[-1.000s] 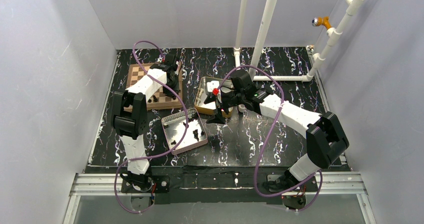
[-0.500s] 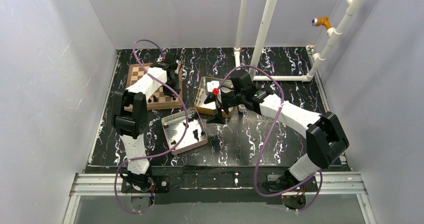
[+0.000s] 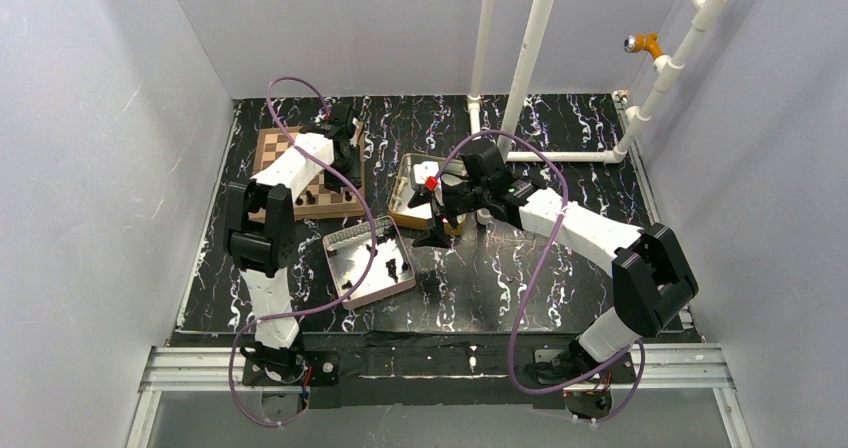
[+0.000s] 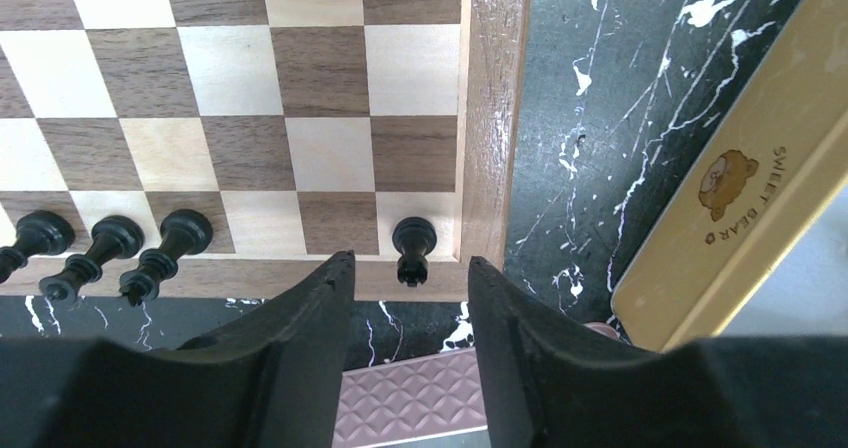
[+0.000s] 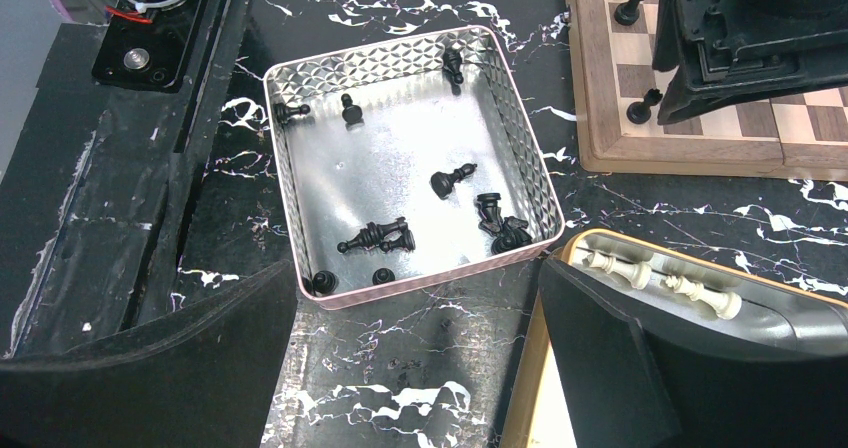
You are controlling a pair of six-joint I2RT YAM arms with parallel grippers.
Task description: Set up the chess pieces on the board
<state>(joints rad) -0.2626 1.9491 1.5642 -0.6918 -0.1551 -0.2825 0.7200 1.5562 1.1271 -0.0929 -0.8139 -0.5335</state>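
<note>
The wooden board (image 4: 260,98) lies at the back left (image 3: 272,148). A black rook (image 4: 413,248) stands on its near right corner square, and three more black pieces (image 4: 110,253) stand along the same row. My left gripper (image 4: 405,278) hangs open and empty just above the rook, which sits free between the fingers. My right gripper (image 5: 420,348) is open and empty over the dark tabletop. Several black pieces (image 5: 380,236) lie loose in the pink-rimmed tin (image 5: 410,288).
A gold tin (image 5: 530,388) with white pieces (image 5: 620,266) sits right of the pink tin; it also shows in the left wrist view (image 4: 740,198). White pipes (image 3: 525,58) stand at the back. Grey walls enclose the table.
My left gripper has opened a little, leaving the rook standing. The right arm has not moved.
</note>
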